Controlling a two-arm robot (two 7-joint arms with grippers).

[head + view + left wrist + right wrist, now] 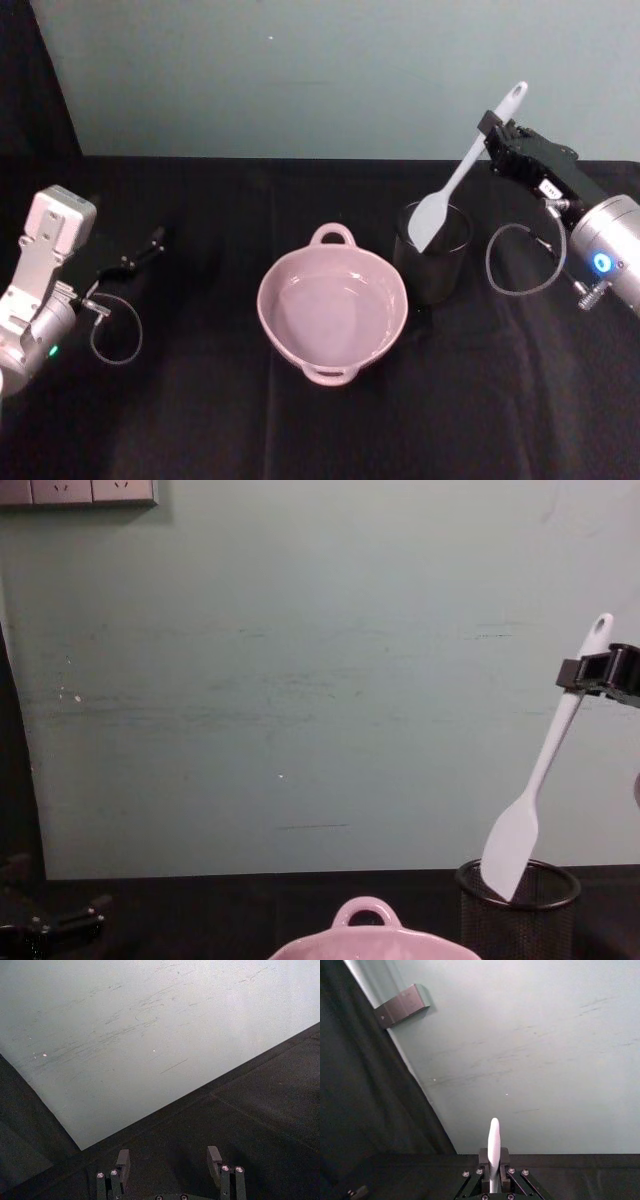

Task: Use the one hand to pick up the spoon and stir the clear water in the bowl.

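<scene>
My right gripper (pixel 490 128) is shut on the upper handle of the white spoon (pixel 455 185), holding it tilted above the table. The spoon's flat blade (pixel 510 852) hangs in the mouth of the black wire-mesh cup (pixel 518 905). In the right wrist view the spoon's handle end (pixel 493 1147) sticks up between the closed fingers. The pale pink bowl (pixel 332 305) with clear water sits in the middle of the table, just left of the cup, and its rim (pixel 368 938) shows in the chest view. My left gripper (pixel 170 1160) rests open at the far left, low over the black cloth.
The black mesh cup (pixel 432 252) stands right beside the bowl's right rim. A black cloth (pixel 250 420) covers the table, and a pale green wall (pixel 300 70) rises behind it. Cables loop near each wrist.
</scene>
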